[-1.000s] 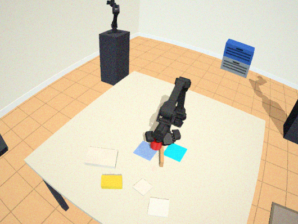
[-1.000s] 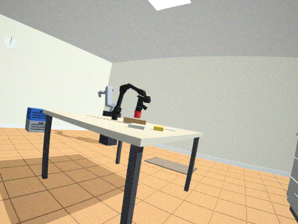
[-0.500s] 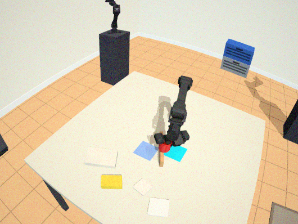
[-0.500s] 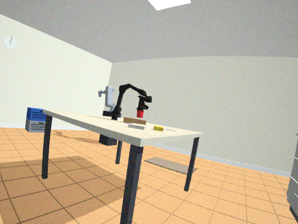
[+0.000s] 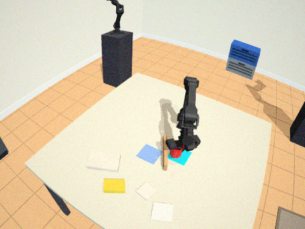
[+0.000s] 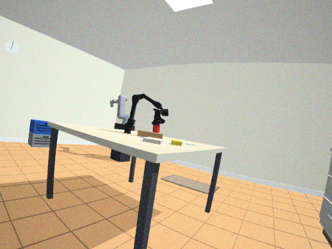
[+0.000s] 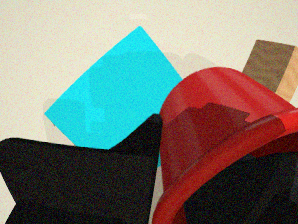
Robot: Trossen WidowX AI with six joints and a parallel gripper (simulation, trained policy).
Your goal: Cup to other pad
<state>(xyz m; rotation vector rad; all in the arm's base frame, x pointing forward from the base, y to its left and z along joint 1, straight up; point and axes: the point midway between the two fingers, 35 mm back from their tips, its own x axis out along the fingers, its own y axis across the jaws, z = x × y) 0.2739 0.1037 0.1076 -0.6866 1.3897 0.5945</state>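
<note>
The claw (image 5: 179, 147) (image 6: 156, 123) (image 7: 165, 122) is almost all the way closed, with the red cup (image 5: 175, 153) (image 6: 156, 128) (image 7: 205, 95) in its grip. From the side, the cup looks upright and seems to hang above the surface (image 5: 115, 123) (image 6: 109, 137). From the top, it is over the edge of the bright blue pad (image 5: 185, 157) (image 7: 120, 90), close beside the wood wall (image 5: 165, 156) (image 6: 150, 134) (image 7: 269, 65). The pale blue pad (image 5: 149, 153) is on the other side of that wall.

The cup looks smooth, hard and a bit shiny, like plastic. I think it is light, but marbles would make it heavier and could roll about if it tips. I cannot see any marbles, as the inside is too dark. A smooth side might slip, so a firm pinch on the side near the rim, with the cup kept straight up, seems best. I guess it would not break easily, but a bump on the wall could spill it.

Next, it should likely go a little more over the bright pad, then down slowly before the claw lets go.

I see no words or brand on the cup. The blue box (image 5: 244, 54) (image 6: 39, 126) has dark marks, too fuzzy to read.

Red cup (image 5: 175, 153) (image 6: 156, 128) (image 7: 210, 95) and arm's (image 5: 190, 113) (image 6: 147, 97) outer end shifted away from desk's (image 5: 218, 115) (image 6: 106, 141) left corner, toward right edge, in top view.
</note>
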